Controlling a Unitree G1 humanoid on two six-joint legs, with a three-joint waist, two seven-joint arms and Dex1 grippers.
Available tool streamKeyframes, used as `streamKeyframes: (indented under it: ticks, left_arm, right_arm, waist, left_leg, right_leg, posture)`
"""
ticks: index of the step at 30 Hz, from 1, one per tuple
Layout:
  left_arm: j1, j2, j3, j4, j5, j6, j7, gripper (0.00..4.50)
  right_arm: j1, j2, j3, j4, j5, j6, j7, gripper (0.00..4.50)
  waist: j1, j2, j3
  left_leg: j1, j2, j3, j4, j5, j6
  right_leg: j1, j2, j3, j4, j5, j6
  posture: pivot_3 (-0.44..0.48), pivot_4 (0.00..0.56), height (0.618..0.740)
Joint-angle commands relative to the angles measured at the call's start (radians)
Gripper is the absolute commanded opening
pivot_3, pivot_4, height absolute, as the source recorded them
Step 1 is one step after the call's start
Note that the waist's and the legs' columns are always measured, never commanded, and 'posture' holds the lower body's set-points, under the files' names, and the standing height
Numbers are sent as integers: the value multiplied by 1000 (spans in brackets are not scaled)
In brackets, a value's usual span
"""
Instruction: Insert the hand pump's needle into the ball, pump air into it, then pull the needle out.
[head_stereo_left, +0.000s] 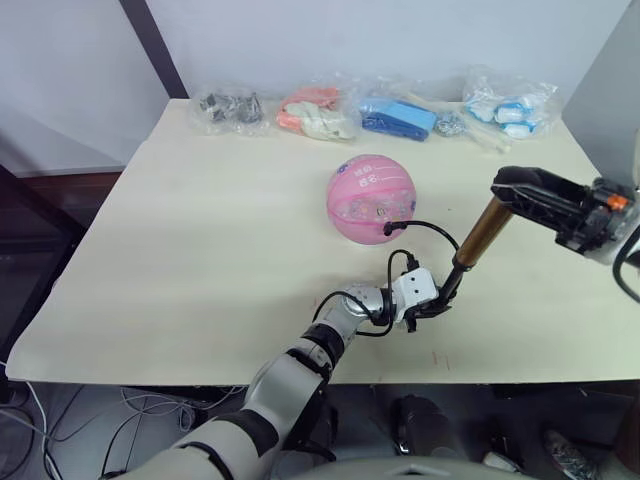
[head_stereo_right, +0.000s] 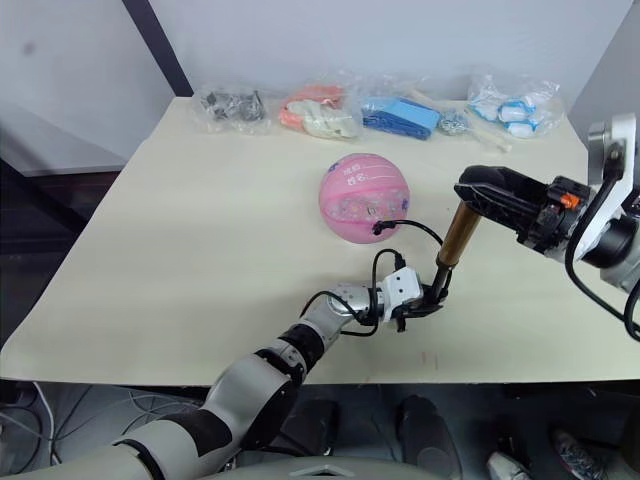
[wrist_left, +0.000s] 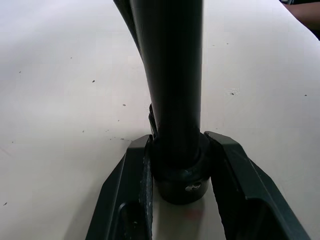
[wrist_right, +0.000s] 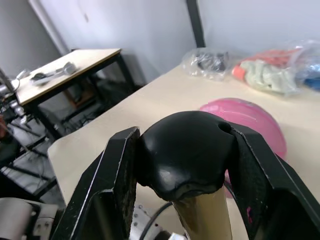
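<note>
Pump held at both ends, hose plugged into ball

Left end effector (head_stereo_left: 432, 303), nearest the desk (head_stereo_left: 180, 250) front edge, is clamped on the hand pump (head_stereo_left: 478, 234) at its black base cap, which rests on the desk. Pump leans up to the right; right end effector (head_stereo_left: 520, 190) is closed around its black top handle. Thin hose (head_stereo_left: 425, 228) loops from the base to the ball (head_stereo_left: 370, 198) mid-desk; needle itself not discernible. Plastic bags (head_stereo_left: 400, 112) line the far edge.

A glossy pink rubber ball (head_stereo_left: 370, 198) is resting on a smooth, matt pale wooden table (head_stereo_left: 200, 260); the pump's (head_stereo_left: 478, 235) brass-toned metal barrel is gleaming beneath its shiny black plastic cap.
</note>
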Motion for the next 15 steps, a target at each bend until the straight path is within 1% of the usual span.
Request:
streamKeyframes:
  ticks: [1, 4, 7, 11, 15]
  left_arm:
    - [48, 26, -29, 74, 47, 46, -14, 1104]
    - [48, 26, -29, 74, 47, 46, -15, 1104]
    - [49, 27, -29, 72, 47, 47, -18, 1104]
    - [47, 27, -29, 73, 47, 47, -20, 1104]
    - [48, 27, -28, 72, 46, 47, -20, 1104]
  right_arm:
    - [86, 52, 65, -19, -117, -43, 29, 2019]
    - [165, 111, 125, -3, -232, -110, 79, 2019]
    - [231, 174, 215, 37, -364, -188, 133, 2019]
    - [254, 224, 298, 86, -476, -240, 172, 2019]
    - [252, 254, 349, 124, -547, -262, 192, 2019]
  waist:
    - [-1, 0, -1]
    - [-1, -4, -6]
    - [-2, -4, -8]
    - [-6, -3, -10]
    - [-5, -4, -11]
  left_leg:
    - [1, 0, 0, 0, 0, 0]
    - [1, 1, -2, 0, 0, 0]
    - [5, 2, -2, 0, 0, 0]
    - [18, 3, -1, -4, 0, 0]
    - [17, 3, -2, -4, 0, -1]
  right_leg:
    - [1, 1, 0, 0, 0, 0]
    - [1, 4, 0, 0, 0, 0]
    - [4, 6, 0, 0, 0, 0]
    - [15, 6, 1, -2, -3, 3]
    - [15, 6, 1, -2, -4, 3]
  posture:
    - [0, 150, 740]
    - [0, 150, 740]
    - [0, 150, 740]
    - [0, 150, 740]
    - [0, 150, 740]
